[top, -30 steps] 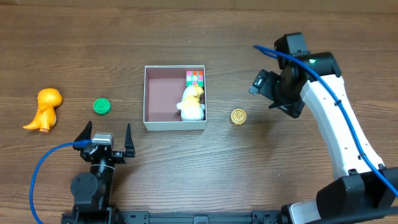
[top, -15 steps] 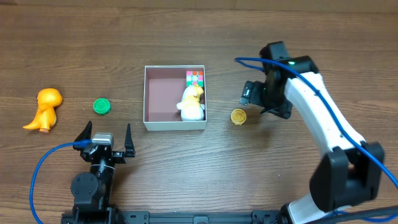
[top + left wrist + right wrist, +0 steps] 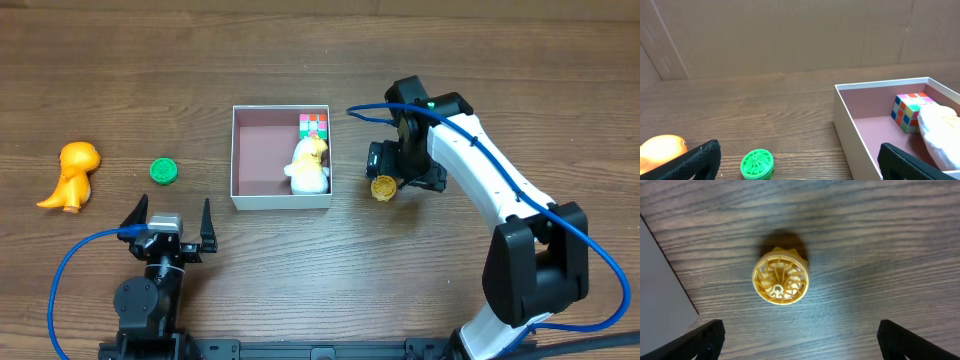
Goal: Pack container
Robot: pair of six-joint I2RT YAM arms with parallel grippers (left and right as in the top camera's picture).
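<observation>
The container [image 3: 282, 201] is a square white box with a pinkish floor, mid-table. Inside it lie a coloured cube [image 3: 313, 124] and a white-and-yellow soft toy [image 3: 310, 166]. A yellow wheel-shaped disc [image 3: 383, 187] lies on the table just right of the box. My right gripper [image 3: 400, 172] hangs open over it. In the right wrist view the disc [image 3: 780, 279] sits ahead of the wide-apart gripper [image 3: 800, 340], untouched. My left gripper [image 3: 168, 218] stands open near the front edge, left of the box, holding nothing. The left wrist view shows the same gripper [image 3: 799, 162] facing the green disc, with the container [image 3: 850, 135] off to the right.
A green wheel-shaped disc [image 3: 164, 171] and an orange dinosaur figure [image 3: 72, 175] lie on the table to the left. The disc [image 3: 757, 165] lies between the left fingers' line of sight, with the dinosaur [image 3: 660, 152] at the far left. Brown board backs the table.
My right arm has swung left and towards the front, from well right of the yellow disc to directly over it. The left arm and all objects have stayed put.
</observation>
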